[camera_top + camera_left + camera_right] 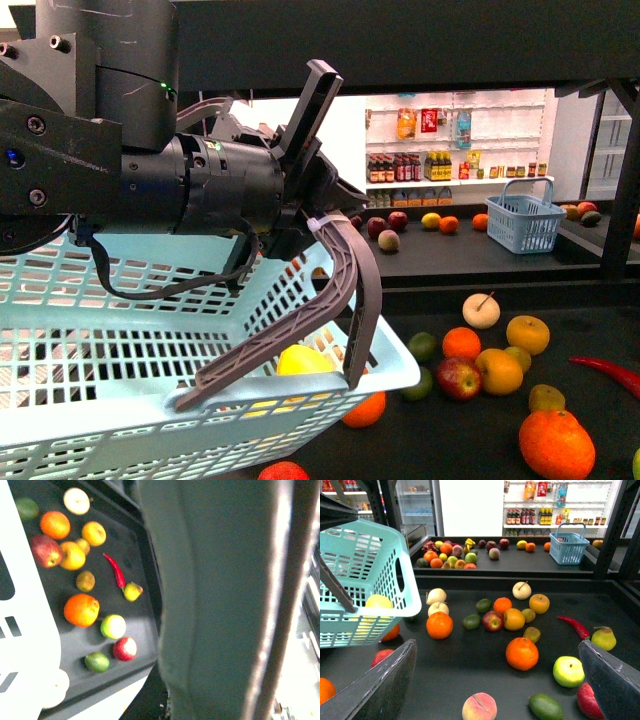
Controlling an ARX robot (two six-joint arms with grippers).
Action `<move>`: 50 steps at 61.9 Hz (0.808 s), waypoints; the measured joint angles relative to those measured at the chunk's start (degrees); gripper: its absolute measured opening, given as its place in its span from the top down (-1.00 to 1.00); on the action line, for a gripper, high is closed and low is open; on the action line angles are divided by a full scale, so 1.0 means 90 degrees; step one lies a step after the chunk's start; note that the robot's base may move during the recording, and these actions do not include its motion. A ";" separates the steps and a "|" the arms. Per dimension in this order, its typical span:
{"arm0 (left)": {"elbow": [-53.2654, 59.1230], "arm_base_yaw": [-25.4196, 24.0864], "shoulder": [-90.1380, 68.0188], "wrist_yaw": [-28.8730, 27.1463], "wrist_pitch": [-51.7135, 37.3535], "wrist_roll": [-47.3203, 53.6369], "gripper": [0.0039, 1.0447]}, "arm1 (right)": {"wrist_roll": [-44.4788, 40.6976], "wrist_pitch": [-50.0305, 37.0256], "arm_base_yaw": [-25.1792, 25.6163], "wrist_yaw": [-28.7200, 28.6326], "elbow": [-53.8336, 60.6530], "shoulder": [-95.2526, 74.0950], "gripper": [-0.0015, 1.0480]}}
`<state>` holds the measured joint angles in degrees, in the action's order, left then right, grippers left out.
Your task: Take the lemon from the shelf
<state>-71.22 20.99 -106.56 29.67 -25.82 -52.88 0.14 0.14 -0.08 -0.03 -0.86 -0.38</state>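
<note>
The lemon (303, 360) is bright yellow and lies inside a light-blue slotted basket (120, 350), near its front corner. It also shows through the basket wall in the right wrist view, lemon (379, 601). My left gripper (270, 392) is closed on the basket's curved grey handle. In the left wrist view the blurred handle (215, 605) fills most of the picture. My right gripper (496, 645) is open low over the black shelf (470, 672), with nothing between its fingers.
Loose fruit lies on the shelf deck (450, 440): oranges (522, 653), apples (568, 671), a peach (479, 707), an avocado (546, 706), a red chilli (575, 626). Behind stands a second deck with a blue basket (525, 222). Black uprights (615, 525) rise at the right.
</note>
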 joint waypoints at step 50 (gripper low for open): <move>-0.0046 -0.3364 -0.0753 -0.1396 -0.4435 -0.3779 0.89 | 0.0000 0.0000 0.0000 0.0002 0.0000 0.0002 -0.86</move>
<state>-71.64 -9.28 -113.34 17.10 -65.73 -86.89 0.14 0.14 -0.08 -0.01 -0.86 -0.36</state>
